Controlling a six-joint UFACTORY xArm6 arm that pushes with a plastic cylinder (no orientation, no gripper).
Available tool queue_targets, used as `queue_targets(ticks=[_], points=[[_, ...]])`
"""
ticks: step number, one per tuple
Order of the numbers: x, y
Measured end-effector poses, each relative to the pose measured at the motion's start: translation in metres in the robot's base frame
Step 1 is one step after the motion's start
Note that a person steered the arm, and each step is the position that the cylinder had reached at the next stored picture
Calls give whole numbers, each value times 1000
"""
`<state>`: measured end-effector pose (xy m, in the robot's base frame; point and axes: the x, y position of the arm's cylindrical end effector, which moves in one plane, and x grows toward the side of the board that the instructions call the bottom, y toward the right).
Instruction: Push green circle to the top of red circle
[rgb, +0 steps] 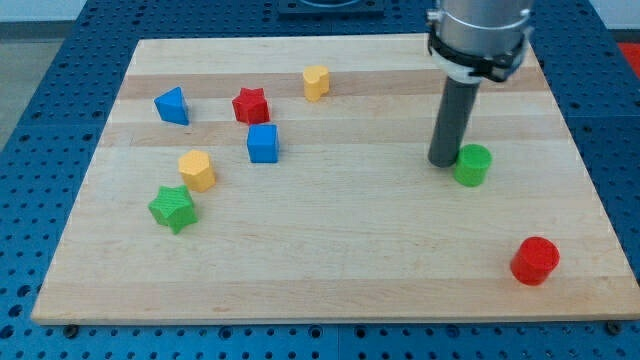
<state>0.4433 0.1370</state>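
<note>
The arm's upper part is cut off at the frame's top. My tip (444, 163) holds nothing, touching the green circle (472, 165) at centre right. The red circle (535, 261) sits lower right, well apart. 6 other blocks cluster upper left.

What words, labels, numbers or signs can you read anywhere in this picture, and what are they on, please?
None: no readable text appears on the wooden board, on any block such as the green circle or red circle, or on the rod above my tip.
</note>
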Motion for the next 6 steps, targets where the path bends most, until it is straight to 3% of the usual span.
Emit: queue_targets(ticks=[2, 6], points=[[-17, 7], [31, 39]])
